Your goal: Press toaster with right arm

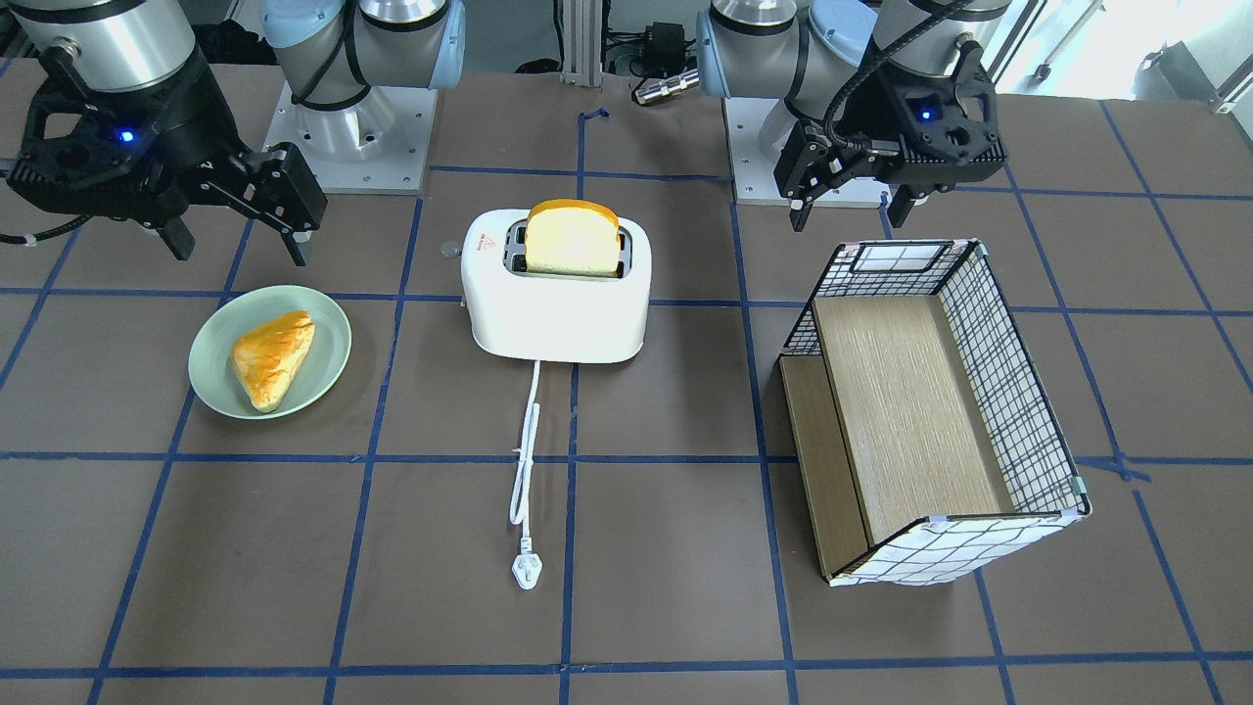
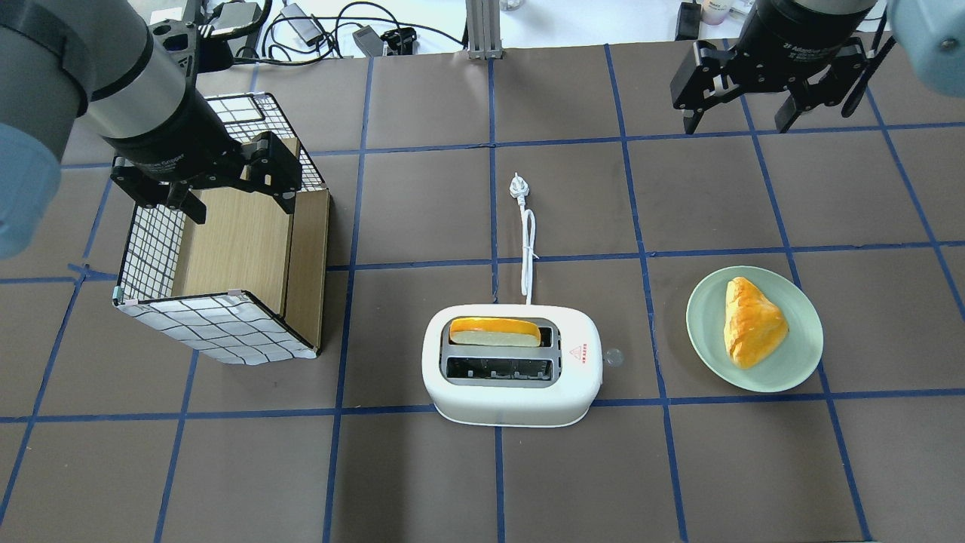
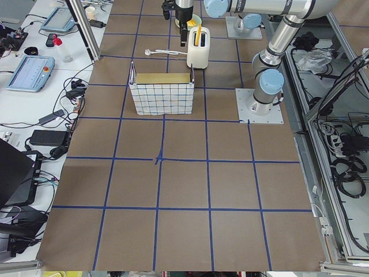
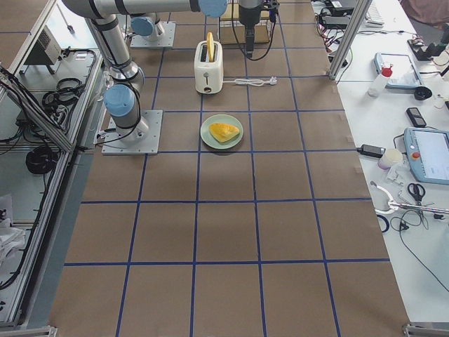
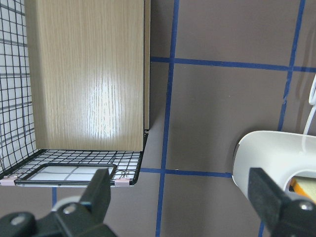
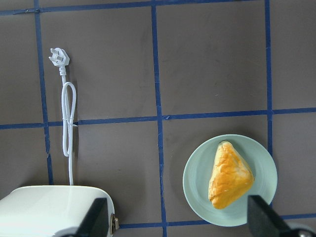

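**Lever knob faces the right gripper's side**

We see the left gripper (image 2: 243, 207), fingers apart, above the basket (image 2: 151, 249) toward the counter's left edge. The toaster (image 2: 513, 366) lies mid-counter, long axis parallel to the robot-side edge. Its lever knob (image 2: 612, 357) points toward the right edge, where the right gripper (image 2: 737, 121), fingers apart, hangs by the far edge.

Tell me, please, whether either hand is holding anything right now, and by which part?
Nothing is held: the left hand and the right hand are both open and empty, well apart from the toaster.
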{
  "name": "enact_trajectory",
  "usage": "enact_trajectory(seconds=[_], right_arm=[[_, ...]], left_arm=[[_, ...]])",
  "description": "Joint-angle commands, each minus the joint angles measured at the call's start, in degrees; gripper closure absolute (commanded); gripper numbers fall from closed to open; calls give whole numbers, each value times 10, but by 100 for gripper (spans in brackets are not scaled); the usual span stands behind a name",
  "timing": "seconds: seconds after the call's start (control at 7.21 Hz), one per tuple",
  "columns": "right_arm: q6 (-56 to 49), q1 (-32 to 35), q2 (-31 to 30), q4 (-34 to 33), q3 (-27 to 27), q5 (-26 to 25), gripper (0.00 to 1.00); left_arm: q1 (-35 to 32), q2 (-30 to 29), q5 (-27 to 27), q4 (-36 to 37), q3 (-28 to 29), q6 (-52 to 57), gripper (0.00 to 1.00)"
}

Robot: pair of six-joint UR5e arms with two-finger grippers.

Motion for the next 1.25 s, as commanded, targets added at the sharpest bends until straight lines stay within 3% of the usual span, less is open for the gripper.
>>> enact_trajectory(seconds=[0.0,0.69,0.83,0.97,1.11], right_arm=[[1,0,1,0,0,0,0],[0,0,1,0,1,0,0],[0,0,0,9,2,1,31],[3,0,-3,78,0,1,98],[13,0,-3,107,1,4,100]], left_arm=[[0,0,0,0,0,0,0],[0,0,0,1,0,0,0],[0,0,0,0,0,0,0],[0,0,0,0,0,0,0],[0,0,0,0,0,0,0]])
